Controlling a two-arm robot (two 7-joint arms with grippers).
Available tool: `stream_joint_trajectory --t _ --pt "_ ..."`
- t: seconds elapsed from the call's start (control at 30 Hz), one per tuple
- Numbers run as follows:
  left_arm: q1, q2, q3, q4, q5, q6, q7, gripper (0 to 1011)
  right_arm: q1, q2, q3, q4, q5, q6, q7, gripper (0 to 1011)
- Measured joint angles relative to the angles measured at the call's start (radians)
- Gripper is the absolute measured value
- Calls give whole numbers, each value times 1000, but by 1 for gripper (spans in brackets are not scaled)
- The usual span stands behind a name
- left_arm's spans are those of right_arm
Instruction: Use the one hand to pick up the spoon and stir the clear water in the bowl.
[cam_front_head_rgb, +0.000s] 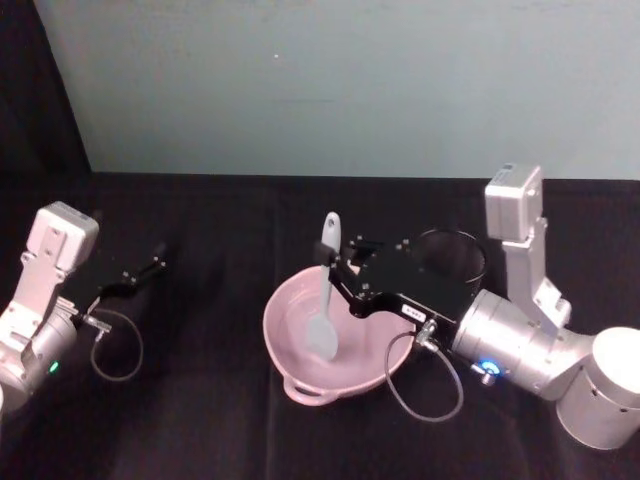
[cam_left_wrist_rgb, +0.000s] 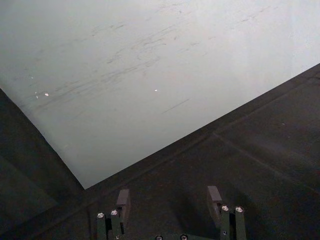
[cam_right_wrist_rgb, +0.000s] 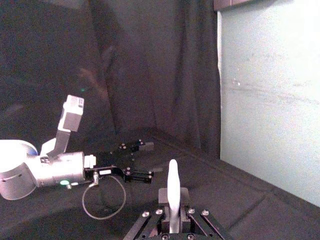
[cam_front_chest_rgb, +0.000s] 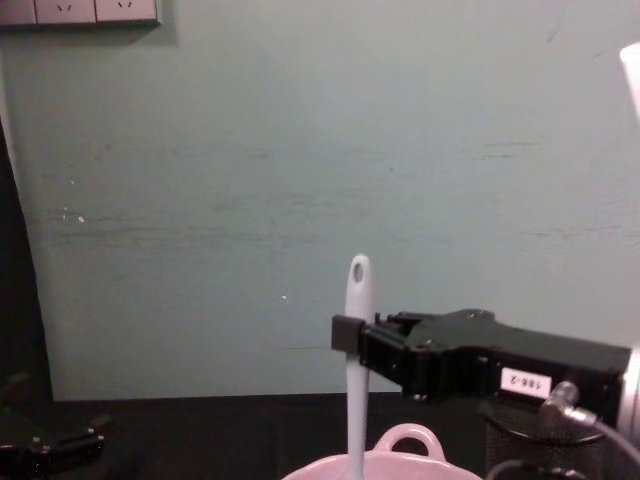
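— One spoon (cam_front_head_rgb: 325, 300): where is it?
— Upright, head down in the pink bowl (cam_front_head_rgb: 283, 345), near the middle of the table. The right gripper (cam_front_head_rgb: 332, 262) is clamped on its handle.
— Other arm?
— The left gripper (cam_front_head_rgb: 155, 258) sits near the left edge, fingers apart, empty.

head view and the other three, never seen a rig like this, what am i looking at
A two-armed robot at a black-covered table. The head view looks down from above, the chest view looks across from lower, each wrist view rides on an arm. The right gripper is shut on a white spoon, upright, its head down in a pink bowl. A black mesh cup stands beside that arm. The left gripper sits open, off to the left, holding nothing.
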Motion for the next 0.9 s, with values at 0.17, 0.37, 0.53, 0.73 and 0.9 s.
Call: stream_joint_trajectory --t 0.17,0.37,0.53,0.73,0.9 --pt "0 0 0 0 0 0 0 1005 34 -38 -15 65 -6 0 10 112" --pt "0 0 0 0 0 0 0 1005 75 -83 -19 143 -18 -15 8 112" --pt "0 0 0 0 0 0 0 1005 93 -100 -4 182 -27 -29 -8 112" --pt "0 0 0 0 0 0 0 1005 97 -100 31 204 -45 -53 -32 112" --pt "0 0 0 0 0 0 0 1005 78 -86 63 191 -48 -63 -40 112"
